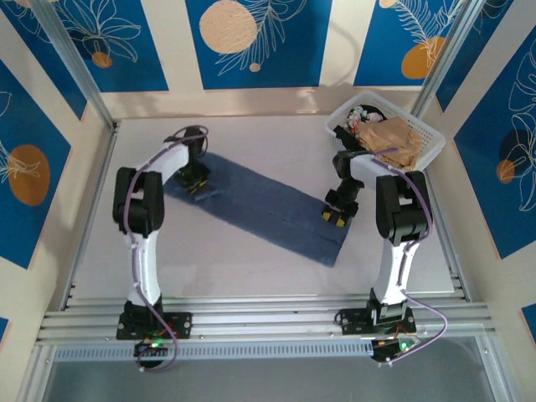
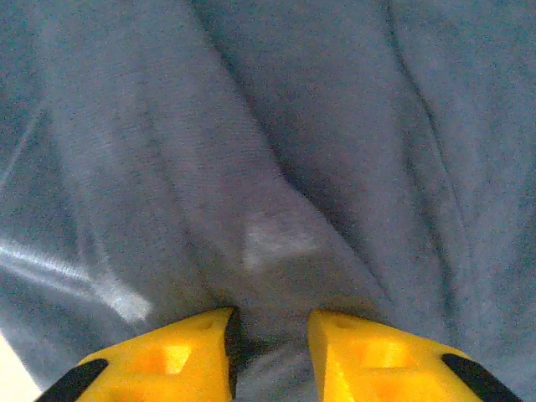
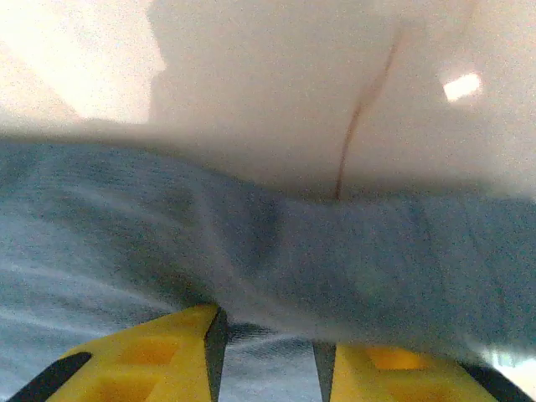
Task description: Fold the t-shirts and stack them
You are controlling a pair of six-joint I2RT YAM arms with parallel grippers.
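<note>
A dusty slate-blue t-shirt lies folded into a long strip, running diagonally across the table from back left to front right. My left gripper sits on the strip's back-left end. In the left wrist view its yellow fingers stand part open over the blue fabric, so the left gripper is not shut on it. My right gripper is at the strip's right edge. The right gripper is part open on the t-shirt.
A white lattice basket stands at the back right, holding a crumpled tan garment and other items. Bare pale table lies in front of the shirt. Metal frame posts and rails border the table.
</note>
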